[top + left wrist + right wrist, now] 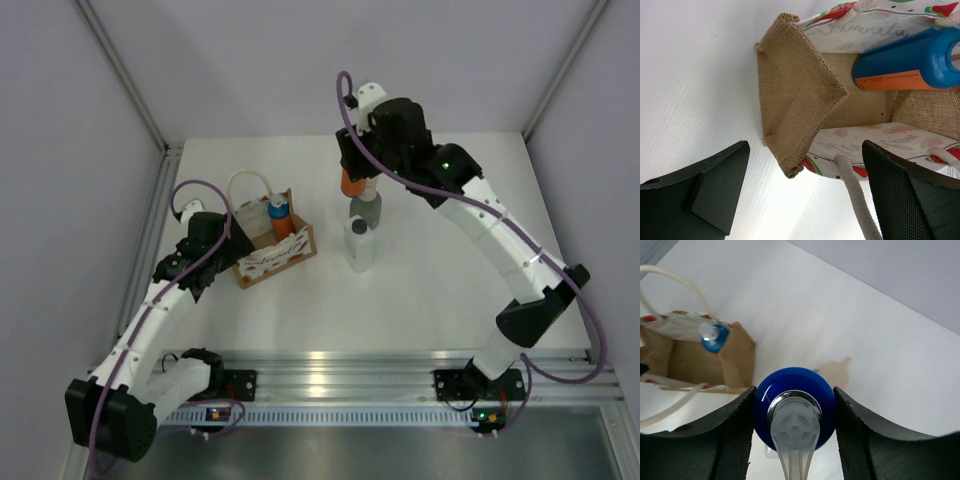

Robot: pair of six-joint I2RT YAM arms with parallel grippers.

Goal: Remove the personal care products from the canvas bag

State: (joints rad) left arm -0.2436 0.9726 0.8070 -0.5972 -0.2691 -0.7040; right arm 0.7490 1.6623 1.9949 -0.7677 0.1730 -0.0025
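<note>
Both arms are white shells with black joint housings: the left arm [150,310] at the lower left of the overhead frame, the right arm [490,225] on the right side. A purple cable [345,100] loops along each (a small green light [443,163] glows on the right one). The fingers [905,200] are matte black wedges with mesh-textured inner faces.

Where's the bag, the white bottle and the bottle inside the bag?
canvas bag [275,262], top view, on its printed side.
white bottle [361,248], top view, on its body.
orange bottle in the bag [279,209], top view, on its blue top.
</note>
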